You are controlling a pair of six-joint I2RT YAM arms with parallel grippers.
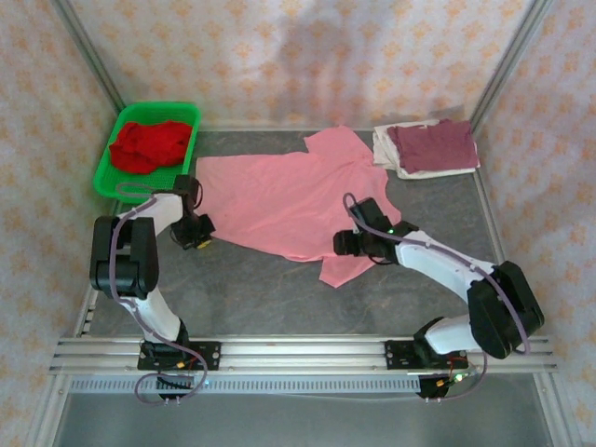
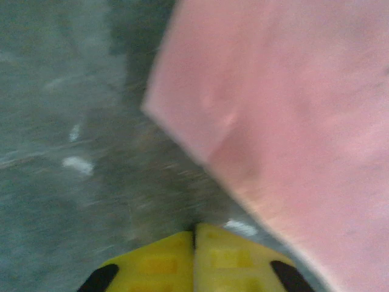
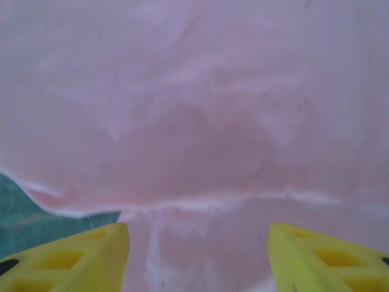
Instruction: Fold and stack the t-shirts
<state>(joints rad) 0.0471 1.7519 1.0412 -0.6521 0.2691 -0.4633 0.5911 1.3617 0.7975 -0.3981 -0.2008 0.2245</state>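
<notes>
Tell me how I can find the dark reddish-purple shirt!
Look at the table and go to its far right corner, past the big pink shirt spread in the middle. There the maroon shirt lies folded on an off-white shirt. It is darker than the bright red shirt in the green basket.

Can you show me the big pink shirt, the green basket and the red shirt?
pink shirt (image 1: pixel 270 200): top view, middle of its body.
green basket (image 1: pixel 105 182): top view, near left corner.
red shirt (image 1: pixel 147 144): top view, middle of the heap.
</notes>
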